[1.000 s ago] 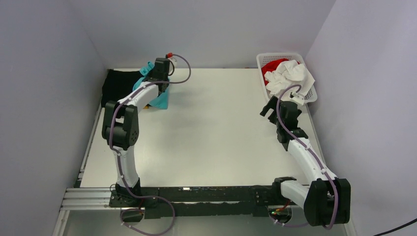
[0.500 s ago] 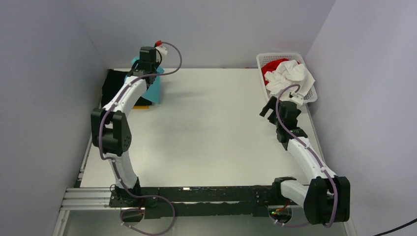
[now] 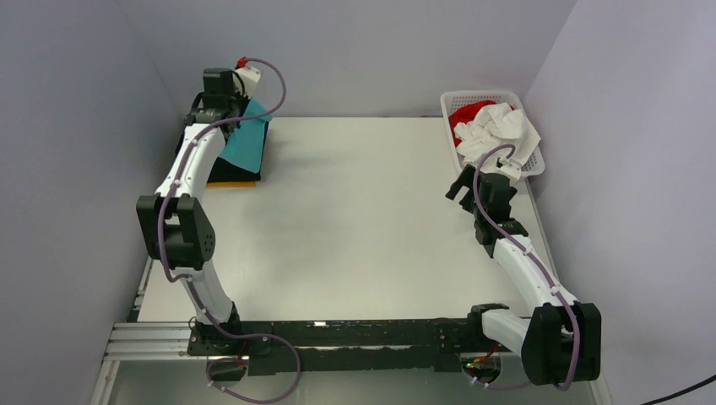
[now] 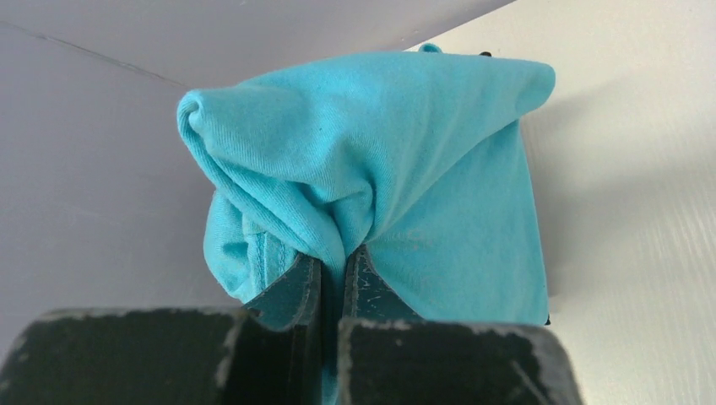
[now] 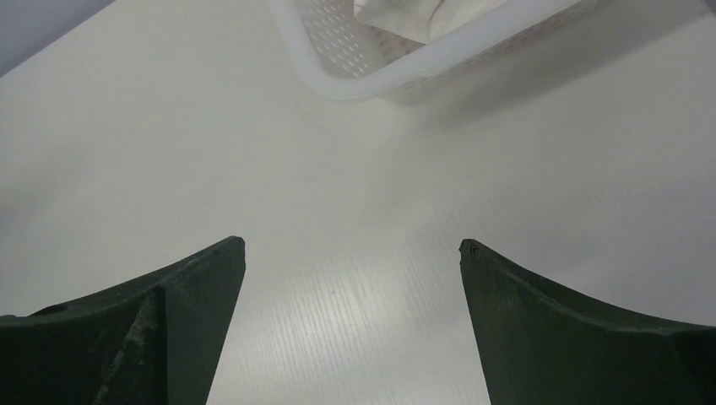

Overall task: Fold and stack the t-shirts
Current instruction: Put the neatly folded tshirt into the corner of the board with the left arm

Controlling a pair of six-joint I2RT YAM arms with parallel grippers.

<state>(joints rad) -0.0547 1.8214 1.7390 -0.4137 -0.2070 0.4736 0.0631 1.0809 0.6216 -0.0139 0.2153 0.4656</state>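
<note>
My left gripper (image 3: 221,101) is at the far left back corner, shut on a bunched fold of the turquoise t-shirt (image 3: 249,139). In the left wrist view the jaws (image 4: 333,257) pinch the turquoise cloth (image 4: 397,152), which hangs beyond them. The shirt lies over a black t-shirt (image 3: 228,172), with an orange-yellow edge (image 3: 233,183) under it. My right gripper (image 3: 463,184) is open and empty over bare table, and so it looks in the right wrist view (image 5: 352,246). A white t-shirt (image 3: 500,126) and a red one (image 3: 467,113) lie in the basket.
The white lattice basket (image 3: 534,165) stands at the back right, just beyond my right gripper; its rim shows in the right wrist view (image 5: 338,80). Walls close in the table on the left, back and right.
My left gripper has swung left and back towards the corner, carrying the turquoise shirt over the black one. The right arm has not moved.
</note>
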